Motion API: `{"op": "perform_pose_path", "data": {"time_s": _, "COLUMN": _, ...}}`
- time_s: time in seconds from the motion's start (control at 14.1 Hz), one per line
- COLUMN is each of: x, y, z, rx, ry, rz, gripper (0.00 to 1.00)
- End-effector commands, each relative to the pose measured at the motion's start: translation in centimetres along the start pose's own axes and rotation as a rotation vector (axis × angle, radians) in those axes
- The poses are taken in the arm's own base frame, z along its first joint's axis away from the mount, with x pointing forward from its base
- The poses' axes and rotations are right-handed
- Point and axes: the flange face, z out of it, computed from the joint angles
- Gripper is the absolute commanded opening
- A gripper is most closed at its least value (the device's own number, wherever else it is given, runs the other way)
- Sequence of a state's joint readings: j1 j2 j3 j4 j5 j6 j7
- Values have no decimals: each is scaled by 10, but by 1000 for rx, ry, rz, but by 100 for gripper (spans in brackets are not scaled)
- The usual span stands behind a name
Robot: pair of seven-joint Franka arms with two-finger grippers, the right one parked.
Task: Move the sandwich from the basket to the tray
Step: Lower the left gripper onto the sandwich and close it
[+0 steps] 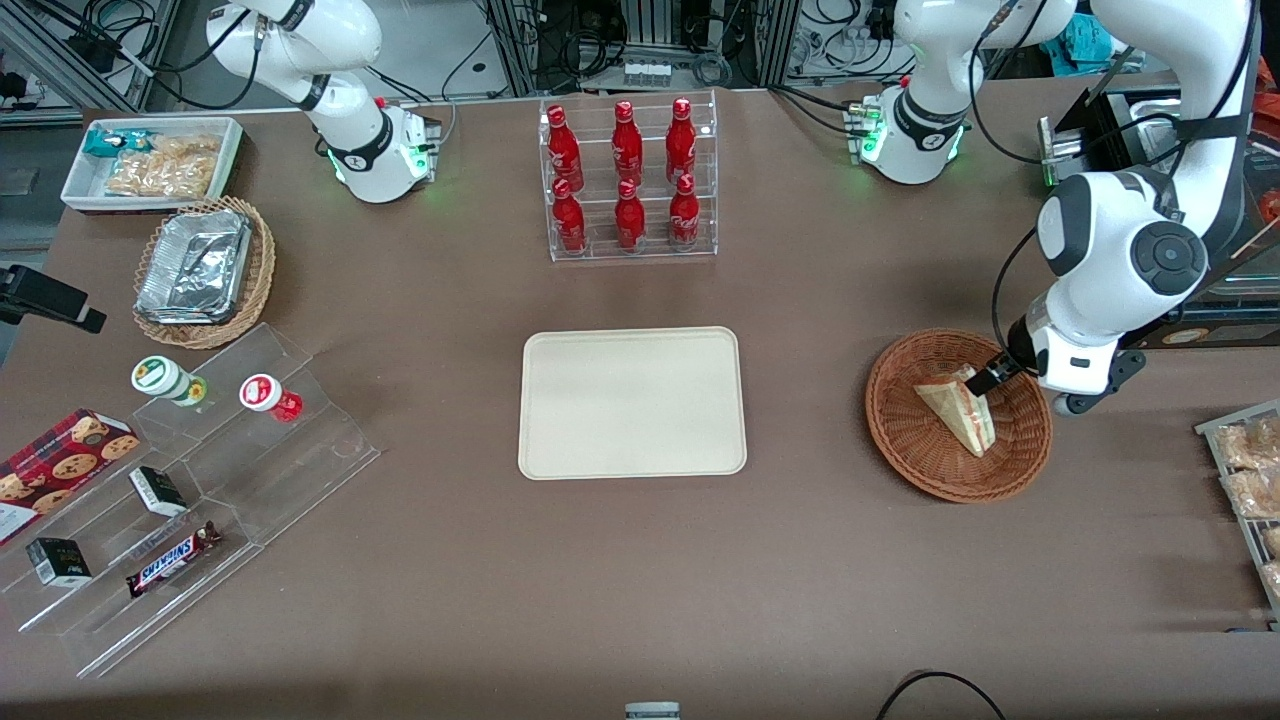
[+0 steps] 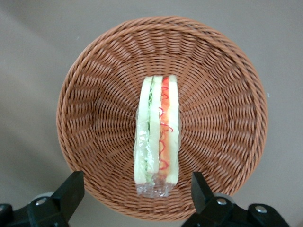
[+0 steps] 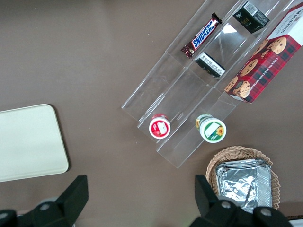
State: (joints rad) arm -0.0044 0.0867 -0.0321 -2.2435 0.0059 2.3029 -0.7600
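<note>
The sandwich [image 1: 958, 411], a plastic-wrapped wedge of pale bread with red and green filling, lies in the round reddish-brown wicker basket [image 1: 900, 440]. In the left wrist view the sandwich [image 2: 157, 132] stands on edge in the basket [image 2: 94, 118], its filling layers facing the camera. My gripper [image 1: 985, 380] hangs well above the basket and the sandwich. It is open [image 2: 137, 189], with both fingers higher than the sandwich, not touching it. The cream-beige tray [image 1: 632, 402] lies bare at the table's middle, beside the basket toward the parked arm's end.
A clear rack of red bottles [image 1: 628, 180] stands farther from the camera than the tray. Toward the parked arm's end are a clear stepped stand with snacks [image 1: 180, 480], a tan basket of foil containers [image 1: 205, 272] and a white bin [image 1: 150, 163]. A rack of pastries [image 1: 1250, 480] lies beside the basket.
</note>
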Motion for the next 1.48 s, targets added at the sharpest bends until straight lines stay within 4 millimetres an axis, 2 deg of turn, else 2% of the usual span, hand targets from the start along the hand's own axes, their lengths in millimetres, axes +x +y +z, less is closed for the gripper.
{"op": "perform_pose_path", "data": {"time_s": 0.0, "x": -5, "y": 6, "z": 10, "rx": -24, "ry": 16, "rz": -147, "gripper": 100}}
{"op": "perform_pose_path", "data": {"time_s": 0.14, "x": -4, "y": 6, "z": 19, "rx": -16, "ry": 8, "rz": -151, "gripper": 100}}
{"op": "perform_pose_path", "data": {"time_s": 0.42, "x": -2, "y": 12, "z": 51, "rx": -20, "ry": 3, "rz": -176, "gripper": 100}}
{"op": "perform_pose_path", "data": {"time_s": 0.71, "x": -9, "y": 21, "z": 82, "rx": -6, "ry": -15, "rz": -190, "gripper": 98}}
{"op": "perform_pose_path", "data": {"time_s": 0.78, "x": -15, "y": 25, "z": 85, "rx": 2, "ry": -20, "rz": -185, "gripper": 82}}
{"op": "perform_pose_path", "data": {"time_s": 0.85, "x": -17, "y": 25, "z": 84, "rx": 8, "ry": -24, "rz": -172, "gripper": 49}}
{"op": "perform_pose_path", "data": {"time_s": 0.92, "x": -18, "y": 24, "z": 82, "rx": 21, "ry": -32, "rz": -154, "gripper": 24}}
{"op": "perform_pose_path", "data": {"time_s": 0.99, "x": -18, "y": 24, "z": 79, "rx": 32, "ry": -41, "rz": -122, "gripper": 14}}
{"op": "perform_pose_path", "data": {"time_s": 1.13, "x": -17, "y": 24, "z": 63, "rx": 35, "ry": -44, "rz": -21, "gripper": 9}}
{"op": "perform_pose_path", "data": {"time_s": 1.27, "x": -16, "y": 29, "z": 45, "rx": 59, "ry": -60, "rz": 49, "gripper": 8}}
{"op": "perform_pose_path", "data": {"time_s": 1.41, "x": -28, "y": 56, "z": 22, "rx": 90, "ry": -90, "rz": 160, "gripper": 5}}
